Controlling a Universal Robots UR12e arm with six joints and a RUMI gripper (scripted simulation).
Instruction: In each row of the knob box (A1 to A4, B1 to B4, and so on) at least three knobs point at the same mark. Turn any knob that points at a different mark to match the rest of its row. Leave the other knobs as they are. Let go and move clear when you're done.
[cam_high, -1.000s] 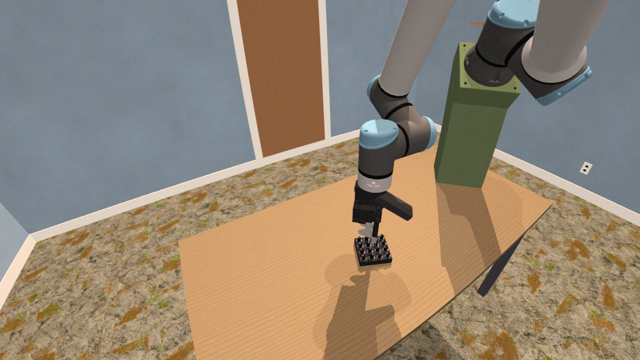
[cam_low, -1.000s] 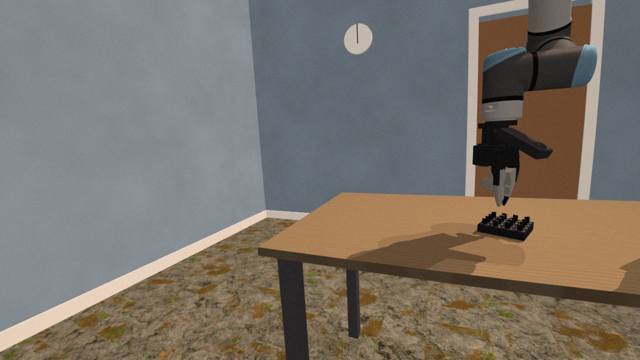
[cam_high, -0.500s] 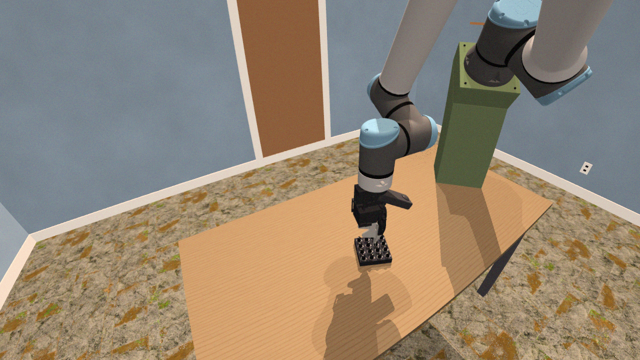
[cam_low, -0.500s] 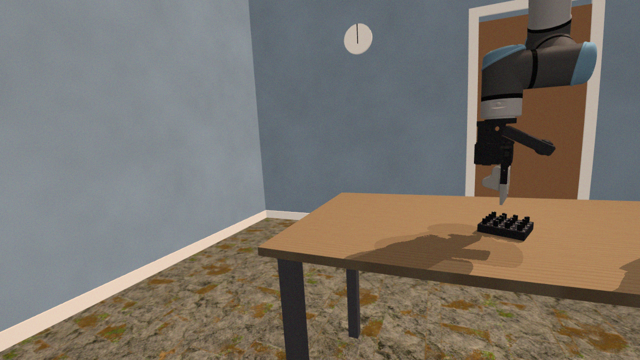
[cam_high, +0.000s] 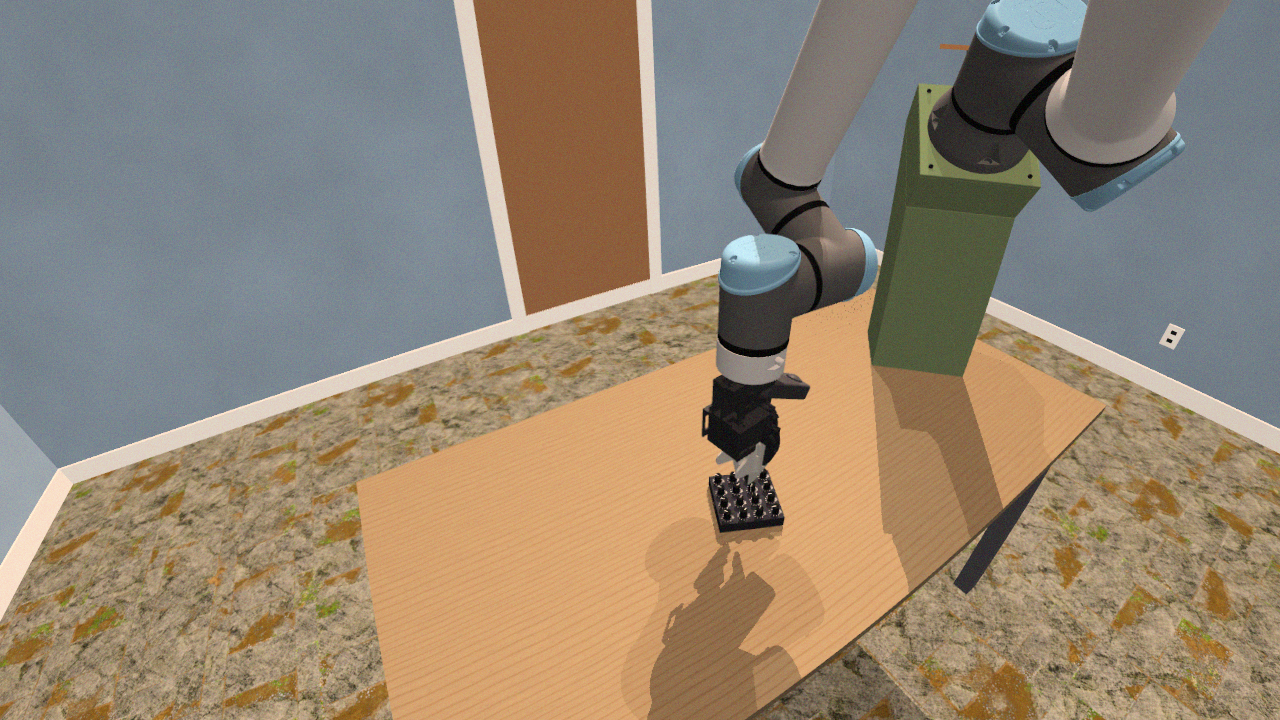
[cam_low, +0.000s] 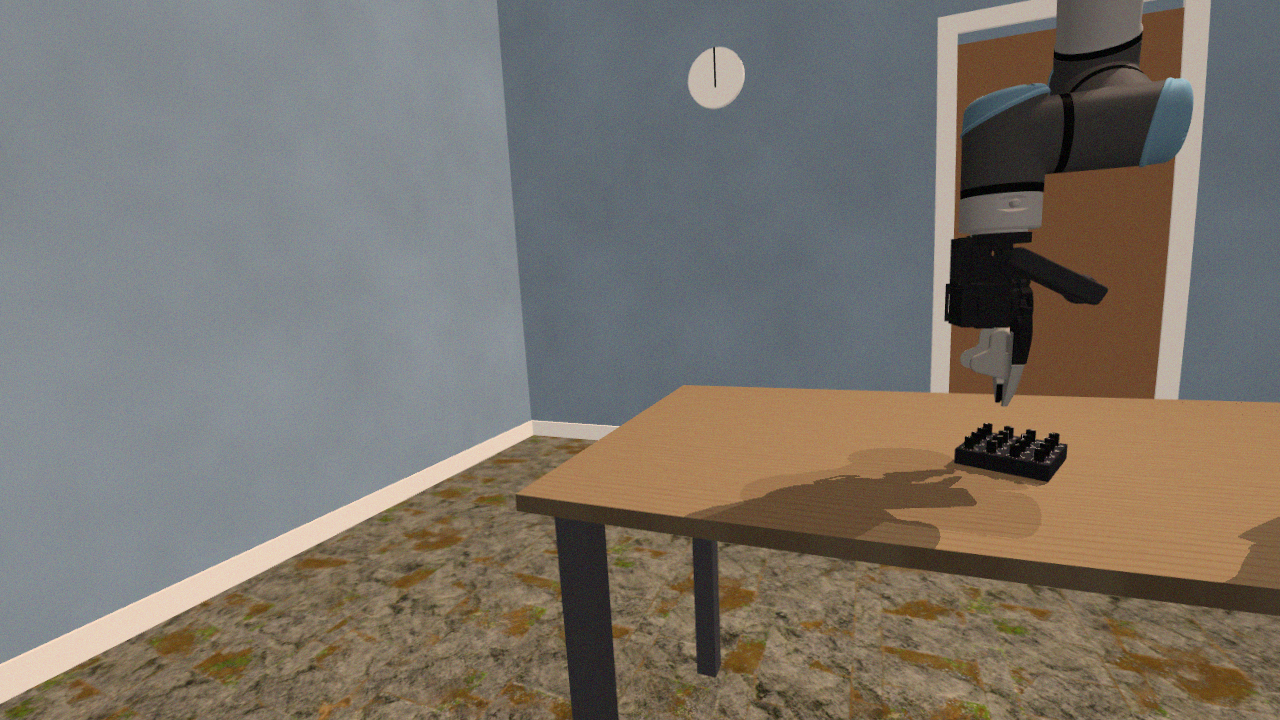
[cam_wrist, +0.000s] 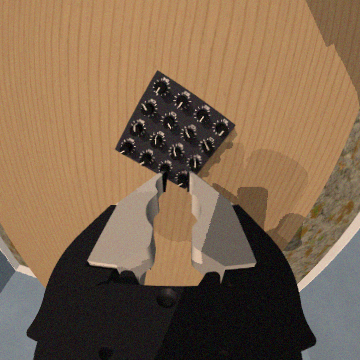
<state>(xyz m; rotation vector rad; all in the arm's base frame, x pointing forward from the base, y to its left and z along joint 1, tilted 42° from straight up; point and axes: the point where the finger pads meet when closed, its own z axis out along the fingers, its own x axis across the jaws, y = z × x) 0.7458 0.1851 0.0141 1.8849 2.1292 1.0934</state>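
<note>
The gripper (cam_high: 750, 475) (cam_low: 1003, 399) (cam_wrist: 177, 173) is hovering above the box (cam_high: 751, 526) (cam_low: 1002, 462) (cam_wrist: 154, 124), its fingers standing slightly open with nothing between. In the wrist view, the box is lying toward twelve o'clock on the table (cam_high: 501, 537) (cam_low: 716, 447) (cam_wrist: 60, 100), its marks showing too small for reading.

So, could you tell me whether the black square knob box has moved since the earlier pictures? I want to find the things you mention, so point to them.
No, the black square knob box (cam_high: 746, 503) (cam_low: 1010, 457) (cam_wrist: 175, 130) keeps its place against the wooden table's (cam_high: 537, 537) (cam_low: 760, 465) (cam_wrist: 75, 100) edges.
</note>
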